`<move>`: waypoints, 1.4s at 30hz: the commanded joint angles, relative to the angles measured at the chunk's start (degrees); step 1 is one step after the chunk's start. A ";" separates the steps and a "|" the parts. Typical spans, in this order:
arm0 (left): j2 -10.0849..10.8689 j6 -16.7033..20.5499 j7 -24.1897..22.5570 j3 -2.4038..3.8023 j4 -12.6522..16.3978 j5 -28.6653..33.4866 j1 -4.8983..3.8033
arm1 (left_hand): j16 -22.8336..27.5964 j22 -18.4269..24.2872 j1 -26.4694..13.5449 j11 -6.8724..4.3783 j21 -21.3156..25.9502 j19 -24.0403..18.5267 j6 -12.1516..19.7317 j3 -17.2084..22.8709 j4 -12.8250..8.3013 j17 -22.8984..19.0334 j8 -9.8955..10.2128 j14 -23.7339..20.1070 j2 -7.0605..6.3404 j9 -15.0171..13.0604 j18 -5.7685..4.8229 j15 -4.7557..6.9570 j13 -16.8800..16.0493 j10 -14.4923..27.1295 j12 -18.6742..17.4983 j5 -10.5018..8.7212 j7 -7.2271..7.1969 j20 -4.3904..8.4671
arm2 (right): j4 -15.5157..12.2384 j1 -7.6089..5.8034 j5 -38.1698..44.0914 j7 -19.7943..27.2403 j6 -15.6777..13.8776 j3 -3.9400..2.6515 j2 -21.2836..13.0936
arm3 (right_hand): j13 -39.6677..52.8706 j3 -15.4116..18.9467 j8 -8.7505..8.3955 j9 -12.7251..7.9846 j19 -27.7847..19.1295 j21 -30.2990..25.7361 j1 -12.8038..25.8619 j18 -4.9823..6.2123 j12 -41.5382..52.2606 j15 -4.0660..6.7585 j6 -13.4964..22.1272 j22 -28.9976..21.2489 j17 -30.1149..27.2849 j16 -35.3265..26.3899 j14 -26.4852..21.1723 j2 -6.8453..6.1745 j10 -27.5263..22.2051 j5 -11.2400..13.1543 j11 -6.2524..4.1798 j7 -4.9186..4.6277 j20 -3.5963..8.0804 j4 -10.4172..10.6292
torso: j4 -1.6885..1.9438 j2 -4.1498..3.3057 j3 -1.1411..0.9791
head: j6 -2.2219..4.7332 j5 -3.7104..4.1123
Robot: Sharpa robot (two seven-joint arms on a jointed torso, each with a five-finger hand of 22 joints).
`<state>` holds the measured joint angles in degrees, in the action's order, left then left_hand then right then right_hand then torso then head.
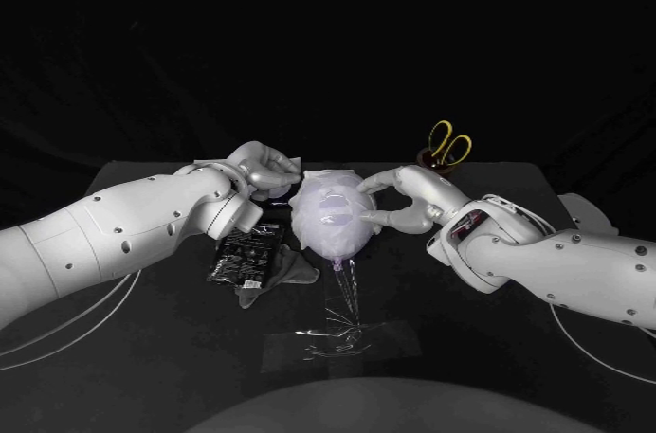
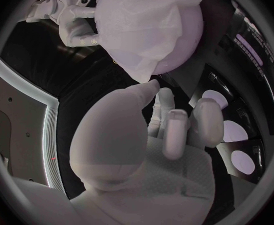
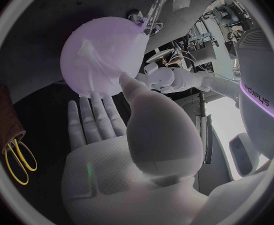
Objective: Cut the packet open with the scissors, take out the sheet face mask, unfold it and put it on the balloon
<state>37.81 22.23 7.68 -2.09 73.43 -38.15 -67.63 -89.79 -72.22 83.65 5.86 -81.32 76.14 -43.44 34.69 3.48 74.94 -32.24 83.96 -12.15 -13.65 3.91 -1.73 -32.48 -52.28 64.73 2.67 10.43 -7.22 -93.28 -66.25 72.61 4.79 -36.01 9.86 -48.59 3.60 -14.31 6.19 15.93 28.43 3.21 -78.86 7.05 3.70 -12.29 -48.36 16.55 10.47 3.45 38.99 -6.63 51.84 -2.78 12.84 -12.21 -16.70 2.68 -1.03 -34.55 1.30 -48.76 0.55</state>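
I bracketed the balloon point(image 1: 335, 236) with left hand point(image 1: 264, 172) and right hand point(image 1: 396, 198) loose, gripping nothing, right thumb pressing the sheet face mask point(image 2: 143, 25) to seat it.

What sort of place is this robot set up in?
Probably a robotics lab test bench: a black table, a balloon draped with a sheet face mask, yellow-handled scissors in a holder.

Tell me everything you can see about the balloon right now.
The balloon is pale lilac, inflated, smooth and rubbery-looking. Its neck sits on a thin clear stick that rises from a clear base on the black table. A creased white sheet mask lies draped over its upper part. The left hand and right hand flank it, thumb tips at its mask-covered surface.
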 commanded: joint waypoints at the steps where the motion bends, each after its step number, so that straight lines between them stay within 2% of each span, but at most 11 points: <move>1: 0.01 -0.62 0.25 0.06 -0.19 -0.52 -0.08 | 0.41 0.24 1.04 0.08 0.40 -0.31 -0.21 0.88 -1.24 11.18 0.38 4.13 -0.11 0.18 0.51 -0.47 0.60 0.65 -0.41 0.12 0.34 -0.26 | -0.09 0.05 0.78 0.08 0.59 0.01 0.03 | 0.00 0.32 0.23 -0.09 0.25 -0.09 -0.59 1.07 -0.18 -0.07 -0.20 0.00 -0.09 -0.31 -0.44 0.03 0.02 0.00 0.21 -3.18 0.00 -0.03 | -0.03 0.04 0.03 | 0.16 0.04; 9: 1.26 2.33 -4.87 0.06 -0.23 1.58 -0.08 | 3.71 11.62 0.64 1.35 6.39 -10.98 1.36 8.73 -3.72 -2.32 1.16 -3.91 0.17 0.83 3.40 -1.43 4.18 4.87 -5.77 0.11 1.44 -1.08 | -0.38 0.06 -1.19 2.85 -2.47 0.01 -0.30 | 0.03 0.38 0.28 -0.12 0.49 -0.04 -0.67 1.08 -0.10 -0.06 -0.34 0.00 -0.01 -0.20 0.10 0.14 0.15 -0.01 0.21 -3.26 0.01 -0.02 | 0.06 -0.01 -0.02 | 0.56 0.21; 11: 1.90 3.18 -8.20 0.05 0.20 3.08 -0.07 | 6.46 18.23 0.32 1.45 10.20 -17.48 1.80 10.34 -3.90 -10.23 1.09 -9.33 0.29 0.84 5.02 -1.48 5.72 6.45 -8.25 0.22 1.60 -1.08 | -0.58 0.06 -2.62 4.61 -3.76 0.00 -0.46 | 0.04 0.42 0.31 -0.14 0.55 -0.03 -0.73 1.08 -0.07 -0.06 -0.42 -0.05 -0.03 -0.17 0.19 0.20 0.23 -0.01 0.20 -3.29 0.01 -0.03 | 0.03 0.01 -0.01 | 0.64 0.27; 12: 2.24 3.55 -10.09 0.05 0.48 3.88 -0.07 | 12.06 25.64 -0.44 1.75 15.23 -26.12 2.26 11.48 -3.86 -22.08 0.84 -18.87 0.72 0.82 6.70 -1.68 7.58 7.70 -10.90 0.23 1.82 -1.17 | -0.68 0.06 -3.47 5.58 -4.37 0.00 -0.55 | 0.05 0.42 0.33 -0.16 0.56 -0.03 -0.82 1.08 -0.06 -0.05 -0.50 -0.12 -0.03 -0.13 0.32 0.28 0.30 -0.02 0.22 -3.31 0.01 -0.05 | 0.01 0.00 -0.01 | 0.71 0.31; 14: 2.74 3.53 -13.23 0.04 0.90 4.94 -0.06 | 18.11 26.17 -1.54 1.84 16.81 -28.65 2.34 10.98 -3.65 -32.59 0.28 -27.68 1.27 0.72 6.68 -1.85 9.24 8.45 -13.01 0.03 1.76 -1.43 | -0.83 0.06 -4.70 6.99 -5.21 0.00 -0.69 | 0.05 0.42 0.34 -0.17 0.57 -0.03 -0.87 1.08 -0.06 -0.05 -0.52 -0.14 -0.11 -0.15 0.09 0.32 0.31 -0.03 0.22 -3.32 0.01 -0.06 | -0.01 -0.01 0.00 | 0.75 0.32; 18: 4.37 2.25 -21.89 0.00 2.55 6.35 -0.02 | 27.67 29.35 -5.75 3.35 24.62 -38.16 2.76 10.79 -1.03 -38.27 -0.55 -39.28 1.13 0.66 5.36 -4.02 14.30 12.27 -20.75 0.31 2.17 -2.92 | -1.18 0.06 -7.69 10.22 -7.24 0.00 -1.07 | 0.04 0.37 0.34 -0.23 0.47 -0.05 -1.12 1.06 -0.07 -0.07 -0.58 -0.32 -0.14 -0.12 0.22 0.52 0.35 -0.05 0.24 -3.36 0.01 -0.15 | -0.06 0.03 0.01 | 0.99 0.40; 22: 6.36 0.61 -29.39 -0.27 4.86 6.09 0.09 | 39.78 38.74 -8.53 4.14 41.90 -51.31 4.13 8.61 2.06 -45.01 0.07 -51.85 0.46 1.17 0.32 -7.93 20.06 14.13 -29.41 0.06 3.13 -7.56 | -1.43 0.06 -10.78 13.03 -9.21 -0.01 -1.53 | 0.04 0.37 0.34 -0.23 0.47 -0.05 -1.12 1.06 -0.07 -0.07 -0.58 -0.32 -0.14 -0.12 0.22 0.52 0.35 -0.05 0.24 -3.36 0.01 -0.15 | 0.01 0.04 -0.02 | 1.22 0.43; 24: 7.21 0.14 -31.88 -0.46 5.85 5.63 0.18 | 47.58 43.58 -9.58 6.67 49.78 -56.11 4.78 5.22 3.62 -49.58 1.34 -57.75 -0.16 1.88 -0.14 -9.51 23.05 15.03 -34.02 0.06 2.89 -9.12 | -1.50 0.05 -11.86 13.78 -9.66 -0.01 -1.73 | 0.05 0.38 0.35 -0.25 0.43 -0.06 -1.17 1.05 -0.06 -0.07 -0.63 -0.39 -0.21 -0.13 0.05 0.57 0.39 -0.05 0.24 -3.36 0.01 -0.16 | 0.05 0.09 -0.03 | 1.34 0.49; 28: 8.32 -0.23 -34.73 -0.69 7.19 4.34 0.47 | 55.34 50.14 -9.52 6.79 58.06 -57.85 5.38 0.53 5.46 -54.97 3.66 -57.93 -0.27 3.04 -0.55 -10.31 26.58 13.52 -39.29 0.25 2.54 -9.73 | -1.55 0.05 -12.99 14.48 -9.99 -0.01 -2.03 | 0.04 0.45 0.33 -0.28 0.38 -0.07 -1.13 1.04 -0.08 -0.08 -0.62 -0.46 -0.29 -0.16 -0.14 0.57 0.37 -0.03 0.26 -3.39 0.01 -0.13 | 0.04 0.08 0.03 | 1.55 0.49; 39: 8.25 -2.13 -36.17 -1.20 8.37 -6.30 2.50 | 75.03 60.90 -5.13 4.56 70.77 -61.71 7.12 -18.82 10.79 -66.37 8.83 -65.10 1.39 4.86 -0.77 -10.38 29.38 17.46 -53.92 0.31 1.66 -10.11 | -1.02 0.04 -11.74 10.93 -6.71 -0.02 -1.84 | -0.62 4.33 -2.83 -3.90 -4.44 -0.64 0.20 -0.45 -0.81 -1.63 9.47 -3.95 -3.80 -1.02 -11.50 -0.19 -12.25 0.00 1.69 -4.50 -0.02 1.17 | 0.00 -0.08 0.07 | 2.58 0.78; 42: 7.50 -2.51 -35.16 -1.23 8.07 -9.54 2.82 | 80.34 65.80 -6.00 3.90 75.94 -68.23 8.90 -32.85 13.42 -69.07 10.74 -71.07 4.05 5.41 -0.59 -9.94 29.66 22.48 -57.84 -0.06 1.40 -9.84 | -0.74 0.04 -10.10 9.34 -5.18 -0.02 -1.48 | -0.93 7.09 -3.41 -5.38 -9.42 -1.11 0.75 -1.39 -1.01 -2.38 14.42 -6.32 -5.06 -1.29 -16.39 -1.03 -18.48 -0.05 2.25 -4.62 -0.03 2.25 | 0.02 -0.09 0.06 | 2.76 0.76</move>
<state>45.62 21.66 -26.37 -3.41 81.50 -41.67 -64.79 -10.37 -7.37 77.79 9.84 -6.32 9.03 -35.19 4.92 16.44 6.36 -22.05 13.85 -8.98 -8.43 3.47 -11.78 -2.87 -30.78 7.68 2.97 10.18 -17.20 -94.09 -66.22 60.55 16.11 -43.76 9.88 -50.22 2.77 -8.06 2.96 10.99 20.42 2.30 -78.25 6.31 3.08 -14.46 -35.43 10.92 5.80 2.43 24.04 -7.23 35.21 -2.78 14.94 -10.39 -16.76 4.62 -1.01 -34.60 1.35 -46.16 1.32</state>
